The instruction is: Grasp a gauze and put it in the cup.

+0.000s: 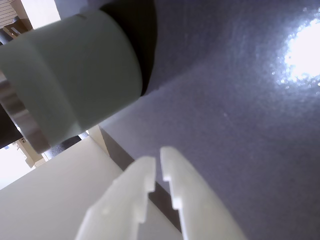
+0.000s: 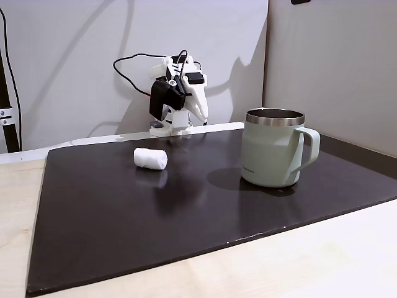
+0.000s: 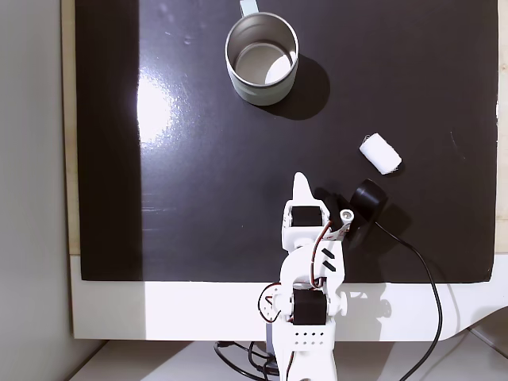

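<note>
The gauze [image 2: 150, 158] is a small white roll lying on the black mat, to the left of the cup in a fixed view and right of the arm in the top-down fixed view [image 3: 380, 154]. The cup [image 2: 272, 155] stands upright and looks empty [image 3: 262, 94]; the wrist view shows its mint wall [image 1: 70, 75] at the upper left. My gripper [image 3: 300, 181] is out over the mat, a little short of both. Its white fingertips [image 1: 157, 160] sit almost together with nothing between them.
The black mat [image 2: 186, 211] covers most of a light wooden table [image 2: 322, 261]. A black cable [image 3: 429, 286] runs from the camera by the gripper past the mat's edge. A white wall [image 2: 74, 62] stands behind the arm.
</note>
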